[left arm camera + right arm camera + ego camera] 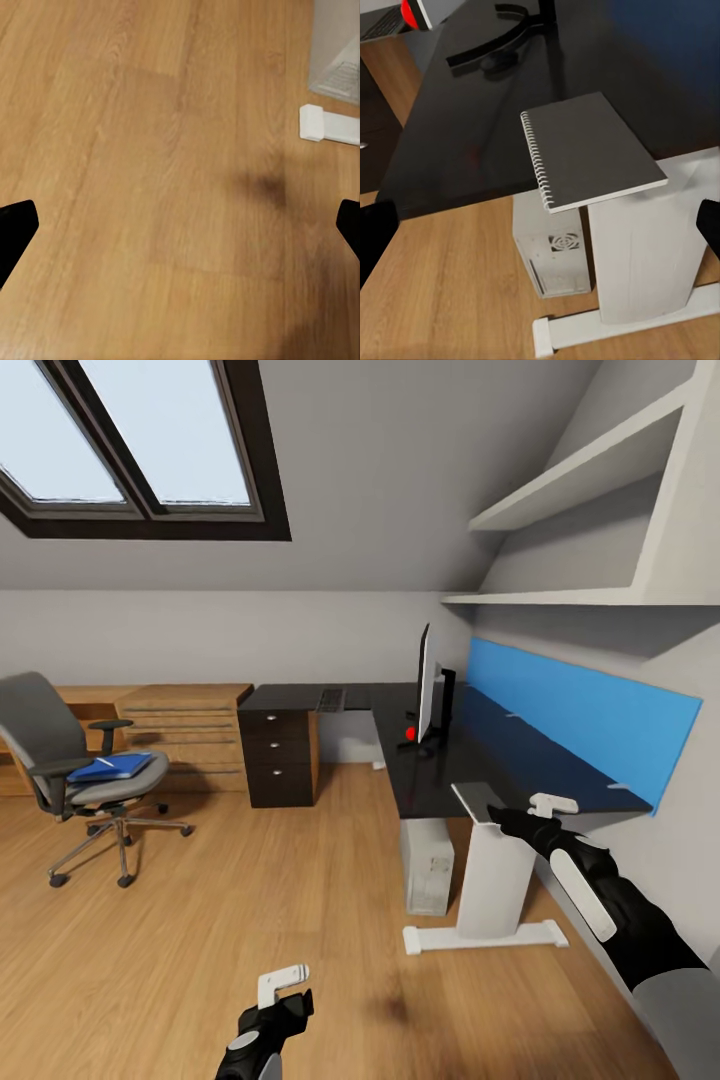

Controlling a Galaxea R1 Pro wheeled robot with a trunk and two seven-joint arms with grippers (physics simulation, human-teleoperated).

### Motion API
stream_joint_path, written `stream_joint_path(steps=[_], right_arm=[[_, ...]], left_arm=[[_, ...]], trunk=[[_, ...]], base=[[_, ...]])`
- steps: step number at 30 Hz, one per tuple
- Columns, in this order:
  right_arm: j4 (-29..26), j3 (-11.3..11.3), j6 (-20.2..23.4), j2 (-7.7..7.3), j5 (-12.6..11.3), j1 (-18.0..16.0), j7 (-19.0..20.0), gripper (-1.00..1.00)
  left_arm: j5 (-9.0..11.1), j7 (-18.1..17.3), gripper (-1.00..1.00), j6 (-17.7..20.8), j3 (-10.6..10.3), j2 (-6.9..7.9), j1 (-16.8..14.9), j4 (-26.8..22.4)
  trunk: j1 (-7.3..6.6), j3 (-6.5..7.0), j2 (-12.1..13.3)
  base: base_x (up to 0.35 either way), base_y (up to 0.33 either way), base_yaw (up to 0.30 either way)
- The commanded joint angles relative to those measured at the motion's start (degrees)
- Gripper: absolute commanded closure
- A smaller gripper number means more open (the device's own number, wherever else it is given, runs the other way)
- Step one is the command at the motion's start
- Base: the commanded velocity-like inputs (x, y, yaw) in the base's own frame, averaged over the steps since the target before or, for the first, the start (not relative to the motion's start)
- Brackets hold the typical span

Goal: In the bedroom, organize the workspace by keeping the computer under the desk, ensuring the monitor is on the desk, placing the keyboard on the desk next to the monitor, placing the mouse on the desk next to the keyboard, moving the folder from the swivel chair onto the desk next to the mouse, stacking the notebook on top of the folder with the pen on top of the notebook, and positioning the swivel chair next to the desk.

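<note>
Both grippers are showing low in the head view: the right gripper [518,808], at lower right, is reaching toward the near end of the desk [440,780] with its fingers spread apart and nothing between them, while the left gripper [283,988], at bottom centre, is hanging over bare floor, and its fingers are also spread apart with nothing between them.

Going by size, the desk is filling the centre right of the frame, with the computer [428,870] sitting beneath it beside the white leg, so that part looks done. The swivel chair [75,775] is standing at far left, well apart from the desk, and needs bringing over. The monitor [428,685] is standing on the desk already. The keyboard [330,700] is lying on the far wing, away from the monitor, so it needs moving closer. The folder [112,766] is lying on the chair seat with what may be the pen on it. The notebook [589,150] is overhanging the desk's near edge, just ahead of the right gripper. Most of the tidying looks undone.
</note>
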Motion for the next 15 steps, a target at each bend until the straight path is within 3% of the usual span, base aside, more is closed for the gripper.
stream_joint_path(steps=[1, 15], right_arm=[[-0.08, 0.20, 0.11, -0.07, -0.60, -0.05, -0.56, -1.00], [-0.07, 0.20, 0.11, -0.07, -0.60, -0.05, -0.58, -1.00]], left_arm=[[0.45, 0.45, -1.00, 0.19, -0.16, 0.03, -0.03, -0.11], [0.46, 0.46, -1.00, 0.24, -0.13, 0.00, -0.03, -0.15]], trunk=[[0.22, -0.25, -0.45], [3.30, -2.76, -6.07]], base=[[0.000, 0.000, 0.000], [0.000, 0.000, 0.000]])
